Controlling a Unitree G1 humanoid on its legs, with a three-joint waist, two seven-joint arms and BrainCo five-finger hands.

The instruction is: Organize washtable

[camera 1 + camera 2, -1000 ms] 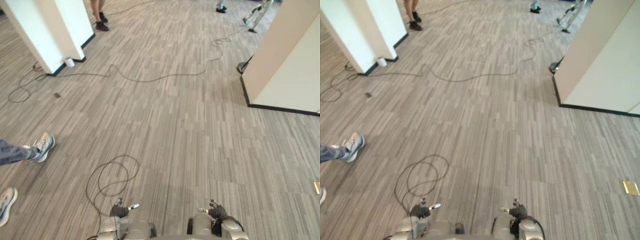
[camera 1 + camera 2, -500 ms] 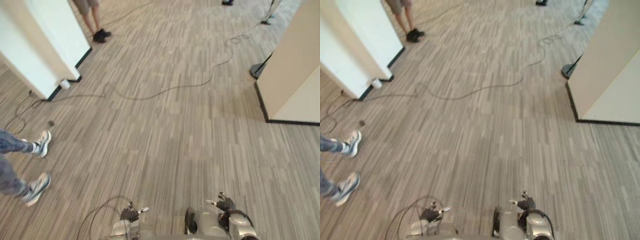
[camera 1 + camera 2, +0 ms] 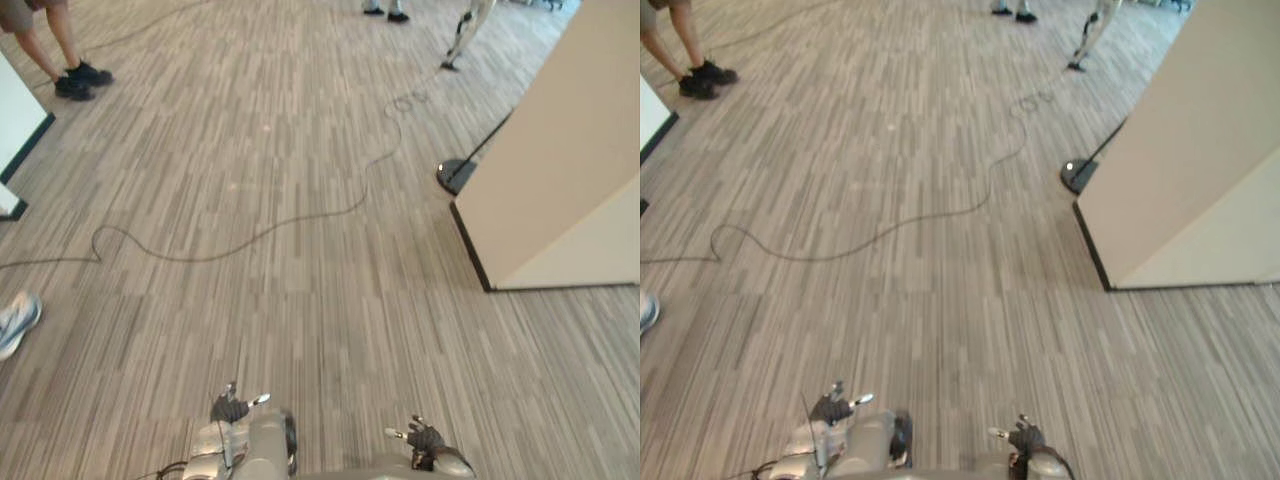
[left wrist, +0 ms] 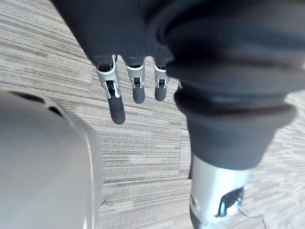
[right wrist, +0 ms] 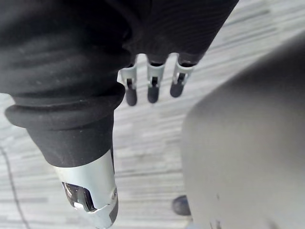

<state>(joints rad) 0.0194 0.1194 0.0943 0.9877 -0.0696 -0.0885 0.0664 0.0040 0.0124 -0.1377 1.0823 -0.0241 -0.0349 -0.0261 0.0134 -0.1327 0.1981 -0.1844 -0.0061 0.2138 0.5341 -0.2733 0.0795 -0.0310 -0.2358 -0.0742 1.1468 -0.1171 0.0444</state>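
Left robot hand and right robot hand both released, fingers straight, hanging low over striped grey floor (nothing in either grasp). Long dark cable snaking across floor, passing beside beige partition. Person's dark shoes close together, far left.

A: What kind of setting is shown?
B: An open office or lab hall. Striped grey carpet tiles cover the floor. A beige free-standing partition with a dark base strip stands at 3 o'clock. A long cable trails from 9 toward 1 o'clock. A person's dark shoes stand at 11 o'clock.
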